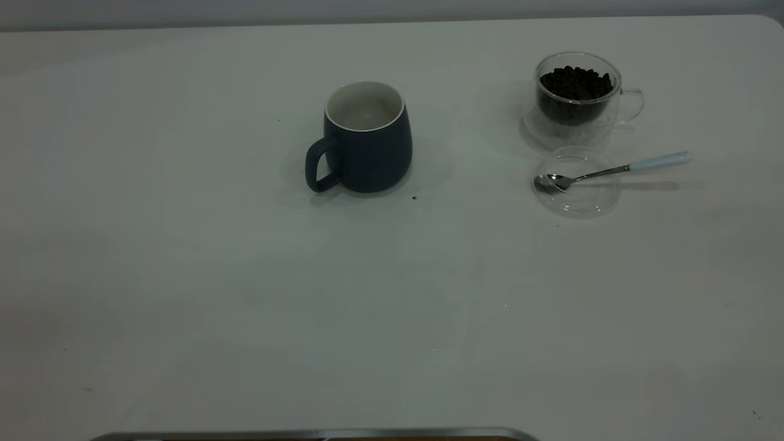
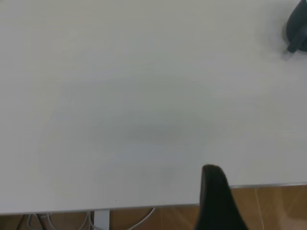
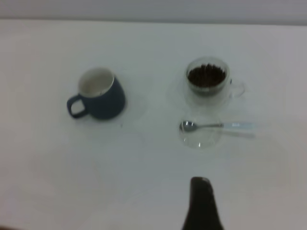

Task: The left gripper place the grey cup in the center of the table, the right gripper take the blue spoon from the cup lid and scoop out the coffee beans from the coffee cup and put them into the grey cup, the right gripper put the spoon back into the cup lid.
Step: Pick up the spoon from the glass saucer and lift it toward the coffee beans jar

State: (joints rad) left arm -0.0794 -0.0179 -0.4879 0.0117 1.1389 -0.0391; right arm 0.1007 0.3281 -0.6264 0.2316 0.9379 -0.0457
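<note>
Pale-blue-handled spoon lies crosswise ahead of the right pincer.

Small teaspoon, shiny metal bowl and light-blue handle (image 1: pixel 612 171): bowl rests in the flat clear glass lid (image 1: pixel 576 199), long axis running 9-to-3, handle overhanging toward 3 in the exterior view. Clear double-walled glass cup (image 1: pixel 576 98) of dark beans (image 1: pixel 576 82) stands just beyond at 12. Slate-grey ceramic mug (image 1: pixel 366 138) sits mid white counter (image 1: pixel 184 275), off at 9. Right pincer (image 3: pixel 201 203) hangs back at 6 and nearer; left pincer (image 2: pixel 216 196) at counter edge. Cannot tell either's opening.
</note>
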